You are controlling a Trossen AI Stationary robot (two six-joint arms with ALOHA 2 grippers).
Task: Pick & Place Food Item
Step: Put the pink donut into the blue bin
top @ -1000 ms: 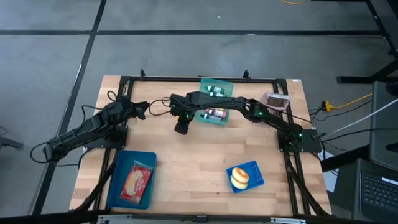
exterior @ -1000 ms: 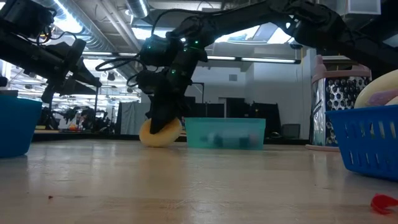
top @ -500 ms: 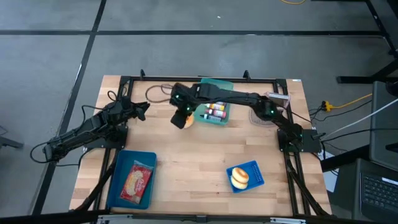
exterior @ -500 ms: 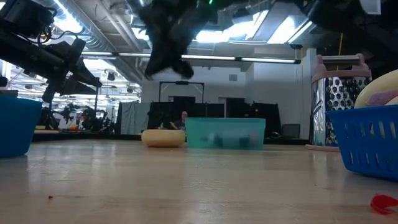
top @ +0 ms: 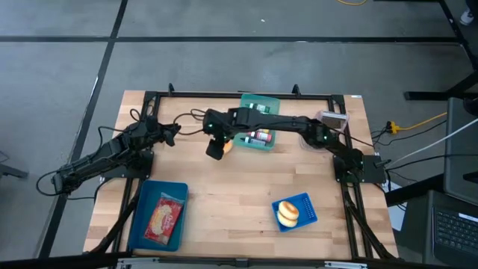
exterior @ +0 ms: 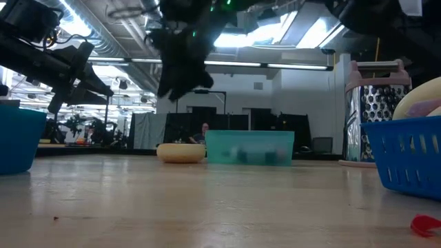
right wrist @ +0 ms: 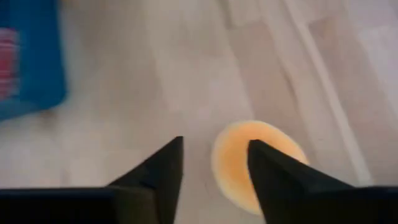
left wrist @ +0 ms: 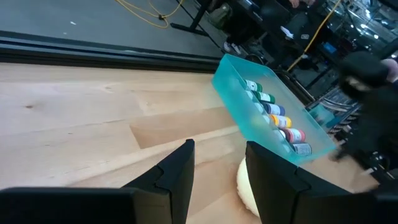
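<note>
The food item is a round yellow bun [top: 228, 146]. It lies flat on the table beside the teal bin [top: 258, 128], and it also shows in the low view [exterior: 180, 152] and in the right wrist view [right wrist: 258, 158]. My right gripper [top: 216, 149] hangs open above it and points down at a slant, with nothing between its fingers [right wrist: 211, 158]. My left gripper [top: 173, 128] waits open near the table's left edge, holding nothing [left wrist: 219, 163].
The teal bin [exterior: 249, 147] holds small bottles. A blue tray [top: 142, 224] with a packaged snack sits at the near left. A blue basket [top: 306, 202] with a bun sits at the near right. A grater [exterior: 375, 103] stands at the far right.
My right gripper was down at the yellow bun on the table. It has risen clear of it and now hangs above. The bun was tipped up and now lies flat on the table beside the teal bin.
</note>
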